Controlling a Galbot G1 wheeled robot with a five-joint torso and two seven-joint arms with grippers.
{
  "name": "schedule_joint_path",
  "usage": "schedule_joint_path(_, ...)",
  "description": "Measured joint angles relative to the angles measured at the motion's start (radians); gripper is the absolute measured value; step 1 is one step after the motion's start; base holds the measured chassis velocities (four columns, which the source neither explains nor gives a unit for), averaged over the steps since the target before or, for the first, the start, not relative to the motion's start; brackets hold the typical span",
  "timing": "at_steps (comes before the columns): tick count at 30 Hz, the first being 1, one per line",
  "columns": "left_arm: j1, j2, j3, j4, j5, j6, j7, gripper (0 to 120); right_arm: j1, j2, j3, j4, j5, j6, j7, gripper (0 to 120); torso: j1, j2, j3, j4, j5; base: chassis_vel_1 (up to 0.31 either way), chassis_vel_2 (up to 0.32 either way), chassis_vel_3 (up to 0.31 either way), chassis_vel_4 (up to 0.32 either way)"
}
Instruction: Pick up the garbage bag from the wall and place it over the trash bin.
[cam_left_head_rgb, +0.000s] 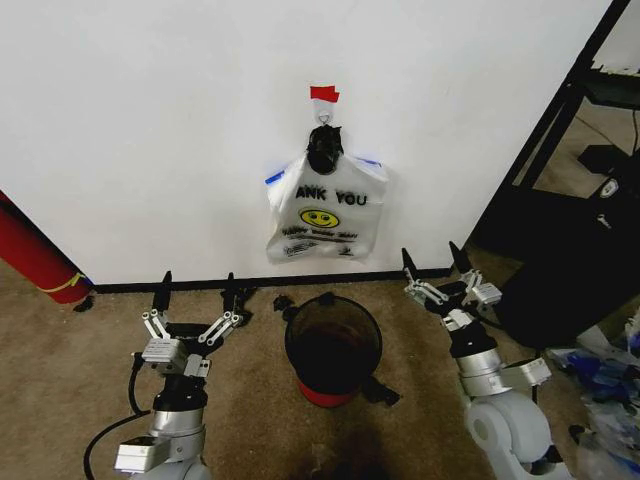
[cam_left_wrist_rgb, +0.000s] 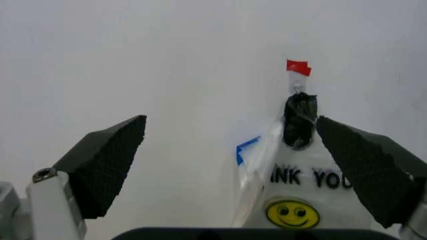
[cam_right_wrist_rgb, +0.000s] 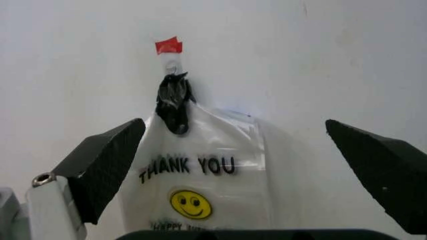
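The garbage bag (cam_left_head_rgb: 273, 180) hangs on the wall (cam_left_head_rgb: 150, 120) from a hook under a red tape piece (cam_left_head_rgb: 324, 94). It has clear edges with blue patches (cam_left_wrist_rgb: 248, 149) and is a white "THANK YOU" smiley bag (cam_left_head_rgb: 325, 215). A black knot (cam_left_head_rgb: 325, 148) sits at the hook. The trash bin (cam_left_head_rgb: 333, 345), black with a red base, stands on the carpet below the bag. My left gripper (cam_left_head_rgb: 198, 285) is open, low and left of the bin. To the bin's right, my right gripper (cam_left_head_rgb: 431, 258) is open too. Both point at the wall with nothing between their fingers.
A red roll (cam_left_head_rgb: 35, 255) leans at the far left by the black baseboard (cam_left_head_rgb: 200, 284). A black rack (cam_left_head_rgb: 590, 150) and a large black bulk (cam_left_head_rgb: 570, 290) stand at the right, with blue-and-clear plastic clutter (cam_left_head_rgb: 600, 375) on the floor. A small black piece (cam_left_head_rgb: 380, 392) lies beside the bin.
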Motion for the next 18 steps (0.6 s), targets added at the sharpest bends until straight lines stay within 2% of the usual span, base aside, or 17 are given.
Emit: schedule_joint_path(18, -0.003, 0.004, -0.001, 0.008, -0.001, 0.002, -0.001, 100, 0.022, 0.013, -0.047, -0.020, 0.053, -0.011, -0.025, 100, 0.000, 0.000, 0.000, 0.0000, 0.0000, 0.000, 0.000, 0.000, 0.000)
